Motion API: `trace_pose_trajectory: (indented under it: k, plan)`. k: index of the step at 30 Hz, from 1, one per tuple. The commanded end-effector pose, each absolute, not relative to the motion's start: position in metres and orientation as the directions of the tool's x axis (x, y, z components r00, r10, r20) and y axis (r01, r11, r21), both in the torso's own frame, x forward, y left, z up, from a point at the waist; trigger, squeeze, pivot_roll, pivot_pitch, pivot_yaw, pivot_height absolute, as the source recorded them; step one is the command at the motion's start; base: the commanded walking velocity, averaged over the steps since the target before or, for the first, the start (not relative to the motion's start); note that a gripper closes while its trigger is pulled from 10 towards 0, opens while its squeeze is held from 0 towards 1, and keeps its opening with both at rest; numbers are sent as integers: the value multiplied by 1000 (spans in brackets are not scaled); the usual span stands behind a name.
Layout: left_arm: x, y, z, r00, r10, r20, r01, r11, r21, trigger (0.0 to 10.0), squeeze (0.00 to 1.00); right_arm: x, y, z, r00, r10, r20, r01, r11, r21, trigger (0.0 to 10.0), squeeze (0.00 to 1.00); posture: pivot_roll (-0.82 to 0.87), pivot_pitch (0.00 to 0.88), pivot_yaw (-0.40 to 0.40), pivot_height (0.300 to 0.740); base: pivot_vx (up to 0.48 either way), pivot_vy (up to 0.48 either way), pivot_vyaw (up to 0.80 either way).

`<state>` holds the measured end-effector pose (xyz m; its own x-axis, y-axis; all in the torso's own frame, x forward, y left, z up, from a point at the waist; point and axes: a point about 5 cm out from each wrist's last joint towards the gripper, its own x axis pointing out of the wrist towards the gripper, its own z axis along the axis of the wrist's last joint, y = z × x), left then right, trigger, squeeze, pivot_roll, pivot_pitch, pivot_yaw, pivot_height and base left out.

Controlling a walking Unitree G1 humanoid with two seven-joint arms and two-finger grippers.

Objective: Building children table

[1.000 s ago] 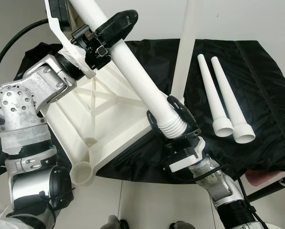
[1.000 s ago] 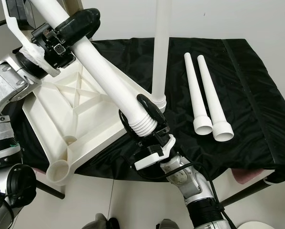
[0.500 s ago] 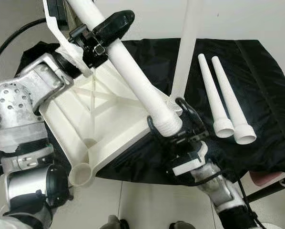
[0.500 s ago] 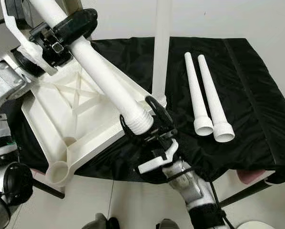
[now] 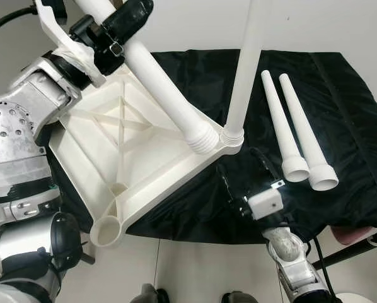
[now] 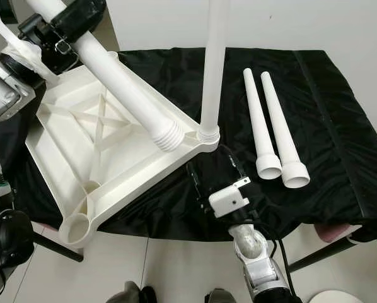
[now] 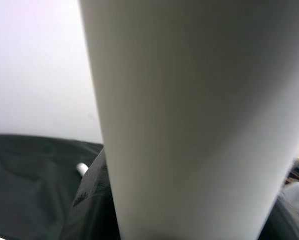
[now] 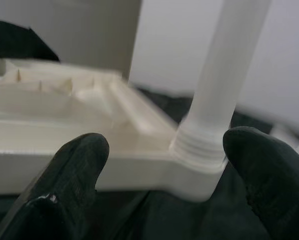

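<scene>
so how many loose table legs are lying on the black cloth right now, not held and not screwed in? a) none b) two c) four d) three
b: two loose legs lie side by side on the black cloth, right of the upturned tabletop; one more leg stands in its corner and the left claw holds another.

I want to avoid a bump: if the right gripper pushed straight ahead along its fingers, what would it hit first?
Probably the tabletop's corner where the upright leg is screwed in. The open right gripper frames that threaded socket between its fingers, though depth is unclear.
</scene>
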<state>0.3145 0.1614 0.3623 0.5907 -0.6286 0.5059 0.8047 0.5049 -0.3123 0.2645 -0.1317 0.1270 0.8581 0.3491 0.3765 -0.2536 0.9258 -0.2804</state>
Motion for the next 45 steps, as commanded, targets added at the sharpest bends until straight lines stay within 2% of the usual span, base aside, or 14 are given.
trace_pose_trajectory:
  k: [1, 3, 5, 9, 15, 17, 18, 20, 26, 36, 37, 38, 45]
  plan:
    - [315, 164, 369, 606, -594, 529, 786, 549, -284, 10000, 0, 271, -130, 134, 874, 342, 344, -298, 938, -174, 10000, 0, -117, 103, 95, 740, 0, 0, 0]
    - [315, 163, 368, 611, -591, 526, 781, 560, -277, 10000, 0, 273, -128, 137, 873, 348, 342, -316, 937, -146, 10000, 0, -117, 103, 95, 740, 0, 0, 0]
    - [317, 159, 360, 640, -590, 492, 754, 607, -251, 10000, 0, 277, -118, 154, 846, 420, 328, -409, 906, -104, 10000, 0, -117, 102, 91, 740, 0, 0, 0]
    - [317, 151, 353, 654, -597, 464, 738, 638, -218, 10000, 0, 283, -116, 171, 828, 459, 323, -443, 888, -127, 10000, 0, -117, 103, 88, 740, 0, 0, 0]
    - [317, 145, 349, 655, -599, 461, 735, 647, -203, 10000, 0, 283, -113, 187, 759, 575, 306, -540, 818, -200, 10000, 0, -114, 105, 87, 740, 0, 0, 0]
    - [318, 138, 347, 659, -599, 455, 725, 668, -170, 10000, 0, 281, -109, 201, 680, 687, 256, -634, 726, -266, 10000, 0, -111, 107, 84, 740, 0, 0, 0]
    - [318, 138, 347, 659, -599, 455, 725, 668, -170, 10000, 0, 281, -109, 201, 680, 687, 256, -634, 726, -266, 10000, 0, -111, 107, 84, 740, 0, 0, 0]
    - [319, 134, 347, 657, -596, 461, 718, 680, -144, 10000, 0, 277, -105, 206, 618, 762, 194, -711, 647, -276, 10000, 0, -112, 108, 84, 740, 0, 0, 0]
    - [319, 128, 350, 641, -606, 472, 726, 678, -115, 10000, 0, 277, -107, 211, 584, 802, 123, -741, 589, -322, 10000, 0, -112, 110, 83, 740, 0, 0, 0]
    - [315, 114, 346, 619, -633, 465, 744, 663, -87, 10000, 0, 286, -95, 220, 606, 780, 155, -712, 619, -332, 10000, 0, -115, 111, 84, 740, 0, 0, 0]
    - [310, 101, 342, 604, -650, 461, 755, 652, -68, 10000, 0, 294, -84, 221, 656, 736, 166, -653, 665, -364, 10000, 0, -113, 110, 78, 740, 0, 0, 0]
    - [308, 96, 340, 598, -655, 462, 759, 648, -63, 10000, 0, 296, -80, 222, 669, 724, 166, -639, 675, -369, 10000, 0, -113, 109, 78, 740, 0, 0, 0]
    - [306, 87, 340, 591, -646, 483, 767, 636, -88, 10000, 0, 309, -67, 217, 758, 642, 117, -561, 733, -385, 10000, 0, -108, 104, 76, 740, 0, 0, 0]
